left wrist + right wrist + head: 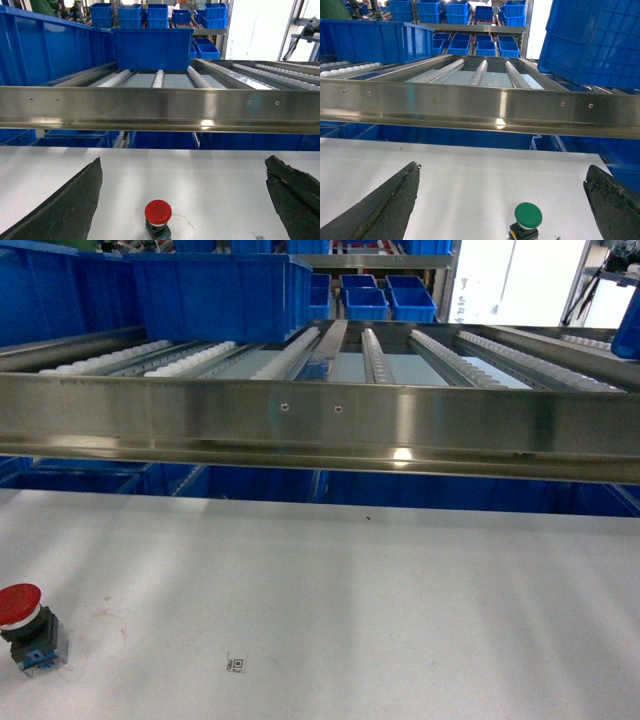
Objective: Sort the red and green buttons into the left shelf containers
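Red button (158, 212) stood upright on the white worktop (400, 590), dead ahead of the left claw (185, 200) and between its two dark fingers (65, 205) — cap up, its long axis vertical. The left claw was spread wide, holding nothing, levelled well above the worktop and facing the steel shelf rail (160, 107). In the head view the red button sat at the near left corner, so the left arm was judged the nearer one for it. The green button (528, 215) stood likewise, upright and just ahead of the right claw (505, 200), whose fingers (615, 205) also gaped empty on either side. Beyond the rail, on the left of the roller shelf, a deep blue container (50, 50) waited — well apart from both buttons.
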Controlling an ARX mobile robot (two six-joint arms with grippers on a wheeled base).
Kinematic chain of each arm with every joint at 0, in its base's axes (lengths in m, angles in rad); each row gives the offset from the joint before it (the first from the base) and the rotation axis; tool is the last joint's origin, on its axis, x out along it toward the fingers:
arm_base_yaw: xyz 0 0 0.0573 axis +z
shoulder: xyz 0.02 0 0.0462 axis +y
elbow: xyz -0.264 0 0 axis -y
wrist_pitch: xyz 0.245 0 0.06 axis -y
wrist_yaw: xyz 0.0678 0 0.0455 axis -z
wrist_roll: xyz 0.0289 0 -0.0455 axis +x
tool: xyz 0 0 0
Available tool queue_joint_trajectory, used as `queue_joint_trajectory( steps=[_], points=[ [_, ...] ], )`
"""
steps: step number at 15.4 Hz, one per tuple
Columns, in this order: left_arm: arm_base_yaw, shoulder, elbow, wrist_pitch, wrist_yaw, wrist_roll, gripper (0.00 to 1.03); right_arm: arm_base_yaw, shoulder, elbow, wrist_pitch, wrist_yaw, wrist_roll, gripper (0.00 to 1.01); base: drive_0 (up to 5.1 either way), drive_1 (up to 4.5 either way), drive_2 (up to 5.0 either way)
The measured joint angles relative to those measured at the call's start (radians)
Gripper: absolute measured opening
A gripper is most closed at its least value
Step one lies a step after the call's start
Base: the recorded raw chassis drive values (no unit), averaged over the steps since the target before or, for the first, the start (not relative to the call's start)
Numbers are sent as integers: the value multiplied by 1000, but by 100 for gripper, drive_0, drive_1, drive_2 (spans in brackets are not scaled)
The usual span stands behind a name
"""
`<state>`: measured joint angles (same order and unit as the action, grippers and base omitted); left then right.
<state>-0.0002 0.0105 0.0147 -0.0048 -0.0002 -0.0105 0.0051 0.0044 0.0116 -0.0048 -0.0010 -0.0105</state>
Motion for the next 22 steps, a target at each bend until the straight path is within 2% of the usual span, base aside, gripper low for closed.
queue_joint_trajectory(
  steps=[14, 15, 16, 18, 19, 21, 22],
  points=[
    [0, 0, 0, 0, 0, 0, 98, 0, 0, 0, 0, 0, 0, 98, 0, 0, 0],
    [6, 12, 0, 40, 13, 3, 98, 0, 0, 0, 0, 0, 0, 98, 0, 0, 0],
    [24, 60, 0, 121, 46, 14, 98, 3, 14, 0, 32, 2, 0, 98, 0, 0, 0],
    [51, 222, 0, 270, 90, 18, 98, 49, 169, 0, 194, 33, -1, 98, 0, 0, 0],
    [55, 324, 2, 367, 106, 19, 98, 57, 270, 2, 295, 50, -8, 98, 0, 0, 0],
    [61, 590, 47, 560, 144, 42, 98, 49, 509, 41, 496, 55, -13, 98, 0, 0, 0],
    [61, 733, 121, 619, 167, 51, 98, 38, 646, 93, 587, 46, -23, 98, 0, 0, 0]
  ],
)
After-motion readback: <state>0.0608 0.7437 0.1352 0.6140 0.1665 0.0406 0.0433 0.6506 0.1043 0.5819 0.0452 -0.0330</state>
